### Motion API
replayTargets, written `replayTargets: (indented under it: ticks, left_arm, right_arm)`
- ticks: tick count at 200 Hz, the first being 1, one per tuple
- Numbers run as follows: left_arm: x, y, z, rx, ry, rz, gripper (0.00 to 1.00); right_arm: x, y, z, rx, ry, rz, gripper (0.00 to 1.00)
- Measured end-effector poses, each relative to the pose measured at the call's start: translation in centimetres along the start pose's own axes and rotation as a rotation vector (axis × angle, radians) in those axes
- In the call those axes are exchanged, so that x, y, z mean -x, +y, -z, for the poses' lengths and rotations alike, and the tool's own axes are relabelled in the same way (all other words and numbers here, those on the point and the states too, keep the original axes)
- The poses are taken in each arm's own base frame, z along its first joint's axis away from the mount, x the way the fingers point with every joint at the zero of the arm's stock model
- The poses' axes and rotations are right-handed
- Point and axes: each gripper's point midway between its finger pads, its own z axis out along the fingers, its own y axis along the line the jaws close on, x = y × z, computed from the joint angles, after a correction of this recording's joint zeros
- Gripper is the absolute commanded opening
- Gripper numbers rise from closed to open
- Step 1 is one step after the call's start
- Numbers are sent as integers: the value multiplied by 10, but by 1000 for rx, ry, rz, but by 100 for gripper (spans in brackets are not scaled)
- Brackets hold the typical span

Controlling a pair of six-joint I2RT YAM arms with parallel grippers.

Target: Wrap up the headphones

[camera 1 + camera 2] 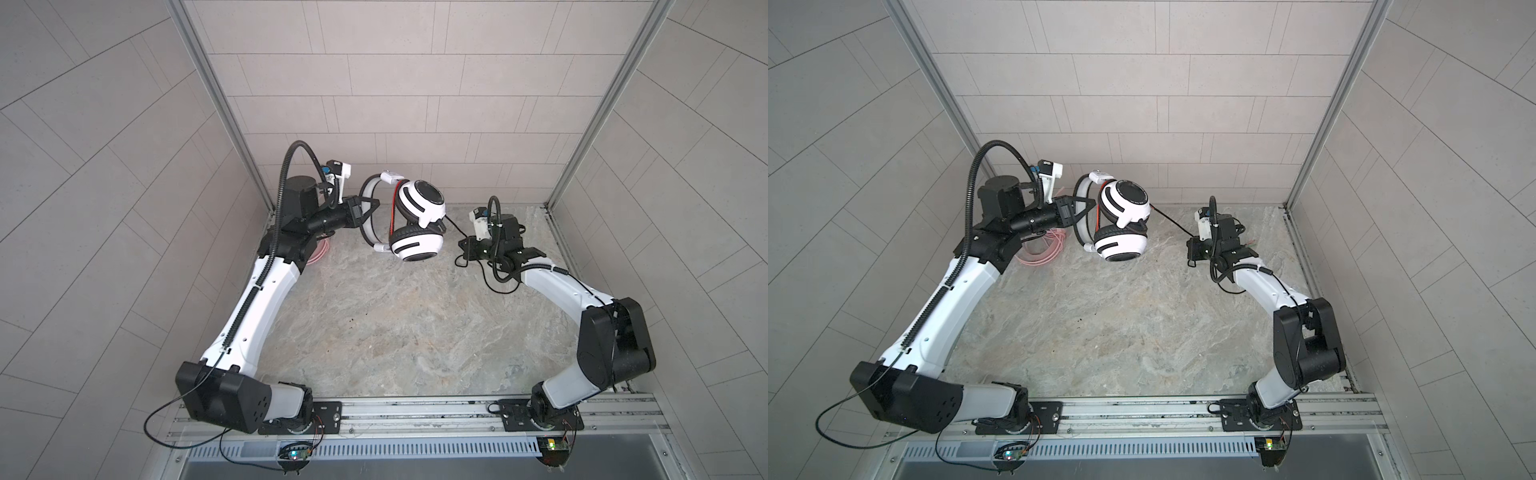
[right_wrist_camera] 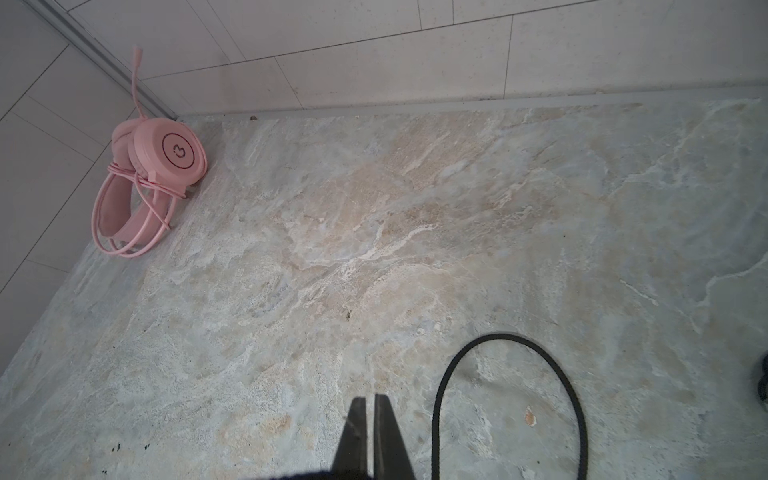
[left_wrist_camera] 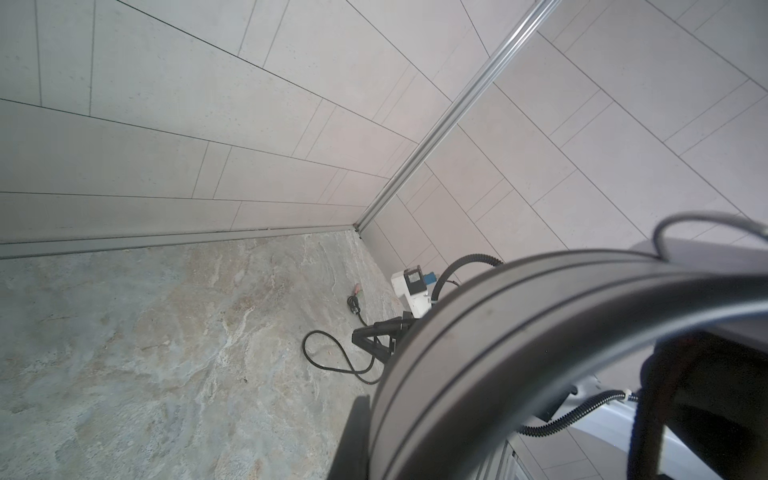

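Mid-wrap: risk of pulling the white-and-black headset [image 1: 417, 220] out of grip.
Held up by its headband in the clamped left gripper [image 1: 371, 209], above the back-left of the table [image 1: 395, 332]. Black cable [image 2: 505, 336] taut into the closed right gripper [image 1: 463, 246], seemingly pinched. Could slip under over-pull, or snag the slack loop beside the fingers [image 2: 353, 440]. Pink headset [image 2: 166, 158] in the back-left corner, clear of both.

Both top views overlook the whole table [image 1: 395, 324]; each wrist camera looks low across it.

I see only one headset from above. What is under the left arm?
In both top views pink cable pokes out beneath the left arm; the rest is covered. The right wrist view shows the pink headset in that corner, cable wound round it.
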Motion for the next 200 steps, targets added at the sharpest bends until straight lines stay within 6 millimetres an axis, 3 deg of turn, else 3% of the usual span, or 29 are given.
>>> replayTargets:
  ticks: [42,77,106,153,181,200]
  left_arm:
    - [16,32,0,78,-59,110,0]
    - [33,62,-4,200,-118,198,0]
    - [45,84,6,349,-184,224,0]
    - [70,100,29,534,-286,193,0]
    - [85,116,32,640,-313,162,0]
    - [80,133,30,698,-300,163,0]
  right_arm:
    - [-27,23,-4,41,57,51,0]
    - [-53,50,5,86,105,107,0]
    - [-62,75,26,101,117,165,0]
    - [-63,110,76,124,72,245,0]
    - [-69,137,89,145,87,304,0]
    - [-76,158,98,178,105,344,0]
